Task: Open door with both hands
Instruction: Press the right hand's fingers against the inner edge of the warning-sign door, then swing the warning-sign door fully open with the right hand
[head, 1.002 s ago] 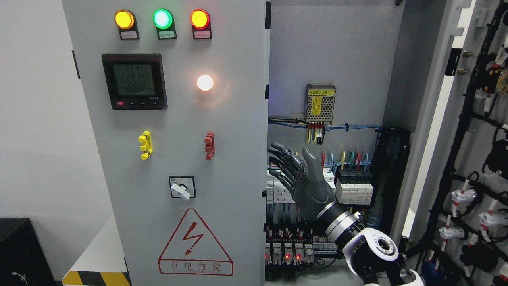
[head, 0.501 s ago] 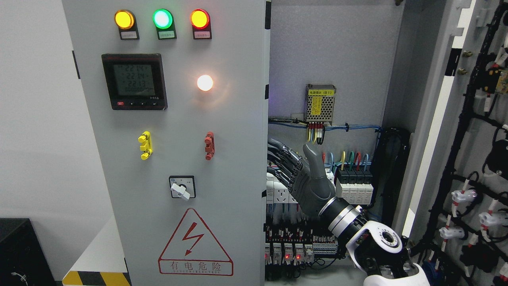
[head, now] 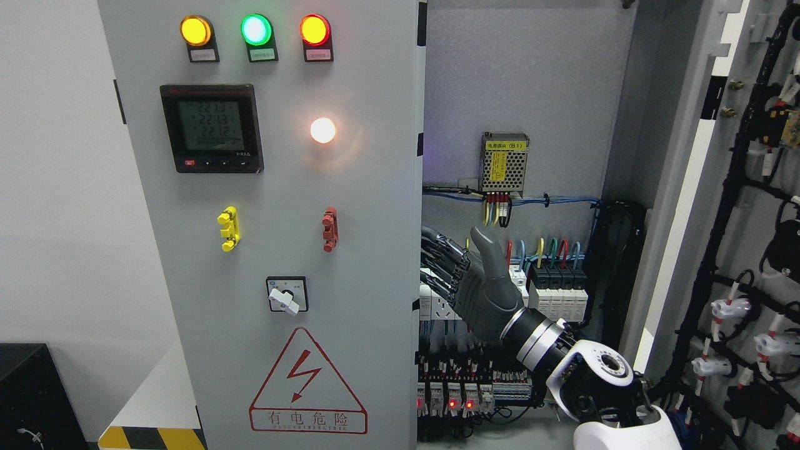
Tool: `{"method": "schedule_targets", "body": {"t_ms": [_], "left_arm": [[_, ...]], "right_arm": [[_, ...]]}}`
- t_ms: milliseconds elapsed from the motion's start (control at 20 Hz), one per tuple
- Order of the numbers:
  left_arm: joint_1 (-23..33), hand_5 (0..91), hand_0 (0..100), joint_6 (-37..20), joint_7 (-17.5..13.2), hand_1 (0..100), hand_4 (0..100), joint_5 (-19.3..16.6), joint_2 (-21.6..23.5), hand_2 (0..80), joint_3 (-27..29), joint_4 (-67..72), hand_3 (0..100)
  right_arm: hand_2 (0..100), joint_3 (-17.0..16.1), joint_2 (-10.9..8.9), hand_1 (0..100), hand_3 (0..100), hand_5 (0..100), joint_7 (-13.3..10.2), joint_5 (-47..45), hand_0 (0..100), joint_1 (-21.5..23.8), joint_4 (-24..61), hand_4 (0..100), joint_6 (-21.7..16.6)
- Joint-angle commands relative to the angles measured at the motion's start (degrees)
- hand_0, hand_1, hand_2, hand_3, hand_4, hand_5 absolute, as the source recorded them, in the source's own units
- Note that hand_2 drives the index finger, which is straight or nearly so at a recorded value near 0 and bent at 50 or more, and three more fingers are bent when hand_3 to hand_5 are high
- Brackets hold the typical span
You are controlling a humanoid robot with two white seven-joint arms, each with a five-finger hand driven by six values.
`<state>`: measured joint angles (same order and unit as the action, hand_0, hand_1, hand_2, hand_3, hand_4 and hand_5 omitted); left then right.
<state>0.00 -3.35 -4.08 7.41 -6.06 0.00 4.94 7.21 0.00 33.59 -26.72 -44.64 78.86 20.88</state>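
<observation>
Left door [head: 281, 250] fills the left, panel side facing the camera. Right hand [head: 478, 290] sits inside the cabinet [head: 519, 81] at the door's right edge, fingers [head: 440, 256] extended and spread, thumb up, holding nothing.

The right hand [head: 475, 281] is reaching up from the lower right, palm facing left, fingers [head: 440, 250] extending straight and thumb pointing upward, holding nothing; the wrist is angling diagonally.
</observation>
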Motion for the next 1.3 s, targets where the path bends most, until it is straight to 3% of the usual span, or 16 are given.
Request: {"method": "schedule_targets", "body": {"t_ms": [0, 401, 551, 851, 1002, 1252], "left_arm": [[0.09, 0.0, 0, 0.01, -0.14, 0, 0, -0.03, 0.0, 0.0, 1.05, 0.07, 0], [0.09, 0.0, 0, 0.01, -0.23, 0, 0, -0.03, 0.0, 0.0, 1.05, 0.07, 0], [0.09, 0.0, 0, 0.01, -0.23, 0, 0, -0.03, 0.0, 0.0, 1.05, -0.02, 0], [0.0, 0.0, 0, 0.01, -0.14, 0, 0, -0.03, 0.0, 0.0, 1.05, -0.02, 0], [0.09, 0.0, 0, 0.01, -0.23, 0, 0, -0.03, 0.0, 0.0, 1.05, 0.07, 0], [0.09, 0.0, 0, 0.01, -0.23, 0, 0, -0.03, 0.0, 0.0, 1.05, 0.07, 0]], "right_arm": [[0, -0.45, -0.53, 0, 0, 0, 5.25, -0.09, 0, -0.8, -1.86, 0, 0.12], [0, -1.59, -0.44, 0, 0, 0, 6.49, -0.79, 0, -0.8, -1.78, 0, 0.12], [0, -1.59, -0.35, 0, 0, 0, 12.71, -2.02, 0, -0.8, -1.69, 0, 1.08], [0, -1.41, -0.7, 0, 0, 0, 14.22, -2.46, 0, 0.16, -0.38, 0, 1.26], [0, -0.19, -0.79, 0, 0, 0, 18.25, -5.44, 0, 3.58, 4.01, 0, 1.44], [0, 9.03, -1.05, 0, 0, 0, 18.8, -6.59, 0, 11.22, 12.62, 0, 3.2]]}}
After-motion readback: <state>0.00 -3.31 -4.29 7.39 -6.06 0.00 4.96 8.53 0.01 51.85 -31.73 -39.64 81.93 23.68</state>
